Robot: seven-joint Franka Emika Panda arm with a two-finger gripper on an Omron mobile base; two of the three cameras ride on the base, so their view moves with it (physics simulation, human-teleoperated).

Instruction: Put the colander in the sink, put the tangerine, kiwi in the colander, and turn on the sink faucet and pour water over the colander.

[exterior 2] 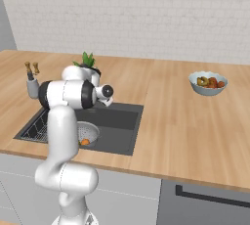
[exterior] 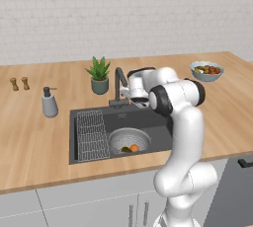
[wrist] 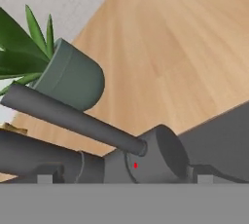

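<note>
1. Two containers hold fruit. Largest vessel is the sink, a dark basin set in the wooden counter, with a wire grid rack on its left side.
2. Colander sits on the sink floor, just right of the rack. Inside it: the tangerine and, touching or just beside it on the left, the dark kiwi. In the right base view only the tangerine can be made out in the colander.
3. Pale fruit bowl stands on the counter well to the right of the sink, heaped with mixed pieces.
4. Arm rises in front of the sink, elbow high, forearm reaching back toward the sink faucet.
5. Gripper is at the faucet base, fingers spread wide, nothing held. Hand view shows the faucet's lever and round body close ahead, with the potted plant behind.
</note>
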